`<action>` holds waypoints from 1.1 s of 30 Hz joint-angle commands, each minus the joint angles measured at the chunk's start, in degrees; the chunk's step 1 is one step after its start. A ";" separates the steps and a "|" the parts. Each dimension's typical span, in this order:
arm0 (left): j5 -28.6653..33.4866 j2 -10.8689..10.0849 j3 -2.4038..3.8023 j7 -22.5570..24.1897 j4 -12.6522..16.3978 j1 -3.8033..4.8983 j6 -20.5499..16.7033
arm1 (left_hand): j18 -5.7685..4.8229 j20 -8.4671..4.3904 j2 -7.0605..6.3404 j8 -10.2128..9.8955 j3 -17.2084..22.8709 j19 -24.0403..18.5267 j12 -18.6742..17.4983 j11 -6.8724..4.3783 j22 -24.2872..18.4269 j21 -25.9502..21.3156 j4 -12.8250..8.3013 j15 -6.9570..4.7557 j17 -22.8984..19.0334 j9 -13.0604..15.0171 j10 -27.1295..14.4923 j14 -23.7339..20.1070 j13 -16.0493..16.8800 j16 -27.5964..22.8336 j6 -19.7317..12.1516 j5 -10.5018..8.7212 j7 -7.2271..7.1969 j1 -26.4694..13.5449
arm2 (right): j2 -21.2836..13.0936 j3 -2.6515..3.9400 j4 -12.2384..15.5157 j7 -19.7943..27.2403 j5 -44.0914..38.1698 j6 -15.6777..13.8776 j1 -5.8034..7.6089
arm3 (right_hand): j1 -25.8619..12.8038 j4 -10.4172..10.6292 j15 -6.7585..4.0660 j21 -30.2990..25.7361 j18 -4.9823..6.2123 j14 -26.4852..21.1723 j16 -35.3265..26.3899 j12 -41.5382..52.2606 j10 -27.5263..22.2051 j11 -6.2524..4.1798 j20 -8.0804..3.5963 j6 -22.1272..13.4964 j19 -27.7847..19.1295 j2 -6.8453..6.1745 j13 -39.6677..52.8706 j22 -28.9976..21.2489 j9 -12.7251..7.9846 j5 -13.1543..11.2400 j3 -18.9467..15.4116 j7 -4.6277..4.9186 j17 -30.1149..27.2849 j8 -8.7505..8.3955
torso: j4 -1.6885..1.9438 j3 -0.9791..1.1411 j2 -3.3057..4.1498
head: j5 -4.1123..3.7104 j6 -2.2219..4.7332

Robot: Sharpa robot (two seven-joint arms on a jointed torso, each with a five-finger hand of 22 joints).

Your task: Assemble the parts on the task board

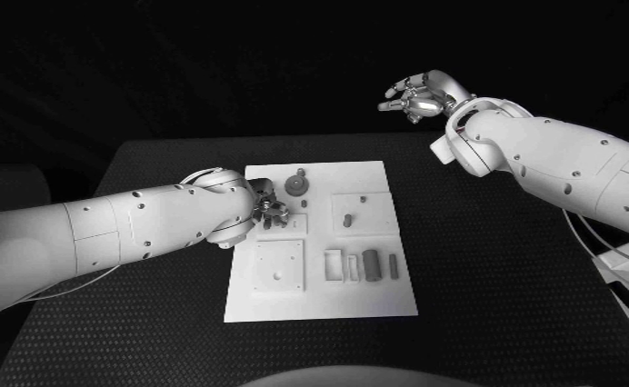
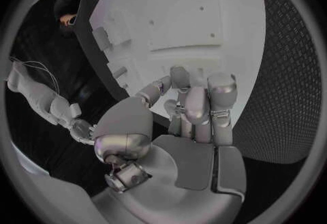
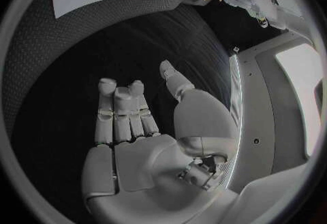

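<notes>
Left robot hand (image 1: 269, 210) hangs over the left side of the task board (image 1: 380, 292) on the tabletop (image 1: 498, 314), fingers (image 2: 198, 107) curled together; you cannot tell whether they pinch a part. Right robot hand (image 1: 422, 96) is raised well clear beyond the board's far corner, empty, fingers loosely bent. Loose parts (image 1: 371, 265) lie beside the board's near trays. Before lowering, you should probably square the left fingers over the target recess and descend slowly.

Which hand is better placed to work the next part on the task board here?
Left, probably. The left hand is already over the task board, fingers at its left edge near the parts. The right hand is raised beyond the table's far edge, holding nothing.
</notes>
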 commanded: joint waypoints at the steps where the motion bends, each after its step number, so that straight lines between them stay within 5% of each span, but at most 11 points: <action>1: -0.70 0.07 -0.11 0.29 0.02 -0.26 0.82 | 10.00 -1.74 0.59 0.12 0.31 3.61 0.30 -0.37 -0.10 0.37 -0.11 -2.08 -0.14 0.08 0.05 -2.39 -0.09 0.27 5.03 0.15 -2.46 -0.32 | 0.06 0.04 -0.02 0.37 -0.05 0.64 -0.01 | 0.14 -0.09 0.17 -0.13 2.48 -0.38 0.37 0.20 -0.36 0.11 0.37 -0.40 0.00 0.65 -0.09 0.05 0.06 0.05 -0.31 0.93 -0.10 -0.31 | 0.02 0.02 0.00 | 0.01 -0.04; 33: -0.49 -0.95 -0.07 0.58 0.30 -0.33 2.04 | 9.37 -1.65 0.39 0.64 1.34 3.58 1.03 -0.52 -0.29 0.91 -1.38 -2.15 -1.21 0.89 0.48 -2.57 -0.63 1.56 6.23 0.13 -2.72 -0.70 | 0.14 0.04 -0.27 0.36 -0.05 1.09 -0.23 | 0.19 -0.07 0.17 -0.14 2.54 -0.42 0.44 0.33 -0.42 0.11 0.49 -0.38 -0.02 0.76 -0.25 0.06 0.07 0.05 -0.49 0.93 -0.18 -0.38 | -0.01 -0.07 0.00 | 0.17 -0.17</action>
